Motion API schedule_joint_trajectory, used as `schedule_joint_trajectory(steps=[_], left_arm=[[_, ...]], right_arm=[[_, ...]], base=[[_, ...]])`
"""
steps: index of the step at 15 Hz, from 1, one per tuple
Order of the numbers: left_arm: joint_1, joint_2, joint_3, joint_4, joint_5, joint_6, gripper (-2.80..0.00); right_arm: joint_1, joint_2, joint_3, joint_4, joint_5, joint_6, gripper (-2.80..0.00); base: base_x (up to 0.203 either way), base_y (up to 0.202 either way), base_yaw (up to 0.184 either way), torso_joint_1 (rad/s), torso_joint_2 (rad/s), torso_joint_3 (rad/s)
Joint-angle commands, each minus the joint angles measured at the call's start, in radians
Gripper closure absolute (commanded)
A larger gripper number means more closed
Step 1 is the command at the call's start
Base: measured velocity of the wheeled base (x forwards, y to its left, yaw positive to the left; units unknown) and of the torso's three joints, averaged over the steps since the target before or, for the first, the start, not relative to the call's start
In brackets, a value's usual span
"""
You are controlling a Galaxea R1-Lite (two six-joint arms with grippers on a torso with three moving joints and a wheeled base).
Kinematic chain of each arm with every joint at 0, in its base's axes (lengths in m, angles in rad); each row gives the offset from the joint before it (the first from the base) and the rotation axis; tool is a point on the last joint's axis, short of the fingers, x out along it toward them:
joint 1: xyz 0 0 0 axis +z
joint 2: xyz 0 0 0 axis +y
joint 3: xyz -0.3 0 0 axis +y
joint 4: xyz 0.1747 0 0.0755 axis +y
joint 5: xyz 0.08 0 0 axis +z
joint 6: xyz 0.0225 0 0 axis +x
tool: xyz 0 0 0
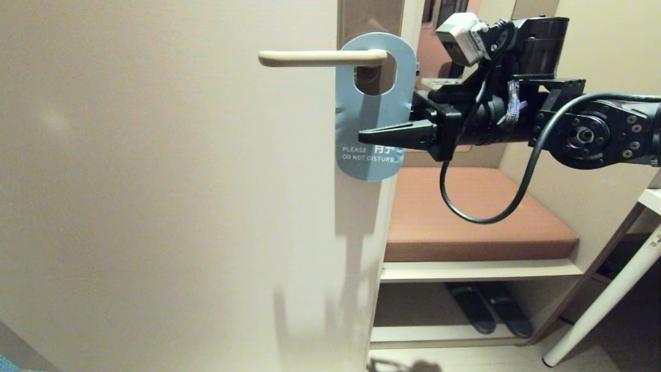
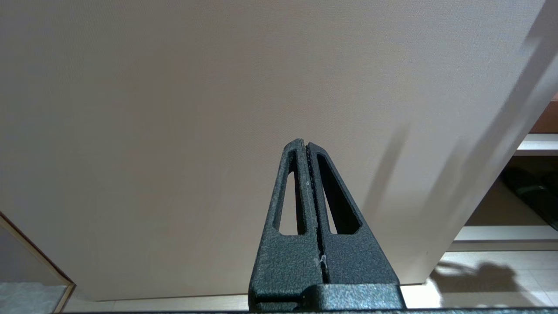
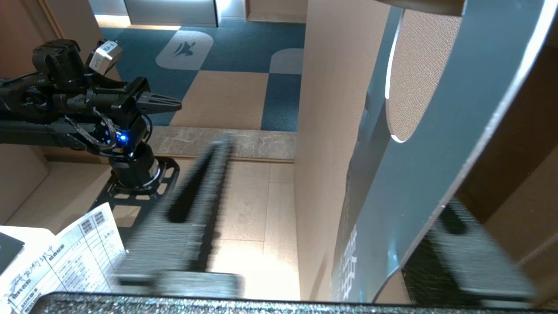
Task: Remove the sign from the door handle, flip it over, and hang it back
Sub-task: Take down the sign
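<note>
The sign [image 1: 361,111] hangs blue side out, reading "PLEASE DO NOT DISTURB", with its hole over the cream door handle [image 1: 320,58] on the beige door [image 1: 155,181]. My right gripper [image 1: 369,135] reaches in level from the right at the sign's lower half. One finger is in front of the card and the other is behind it. In the right wrist view the sign [image 3: 436,152] stands between the blurred fingers [image 3: 196,196] of the open right gripper [image 3: 335,183]. My left gripper [image 2: 304,144] is shut and empty, parked low in front of the door.
Past the door edge is a bench with a brown cushion [image 1: 465,212], with dark slippers [image 1: 490,310] on the shelf beneath. A white table leg [image 1: 609,294] slants at the far right. The arm's black cable [image 1: 485,217] loops down under the wrist.
</note>
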Motion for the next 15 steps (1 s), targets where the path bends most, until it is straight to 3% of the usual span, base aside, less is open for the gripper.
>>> schedule_joint_trajectory(steps=[1, 15], left_arm=[[0.000, 0.000, 0.000, 0.000, 0.001, -0.001, 0.00], [0.000, 0.000, 0.000, 0.000, 0.001, -0.001, 0.00]], right_arm=[[0.000, 0.000, -0.001, -0.003, 0.007, -0.003, 0.00], [0.000, -0.007, 0.003, -0.003, 0.002, -0.006, 0.00]], base=[[0.000, 0.000, 0.000, 0.000, 0.00, 0.000], [0.000, 0.000, 0.000, 0.000, 0.00, 0.000]])
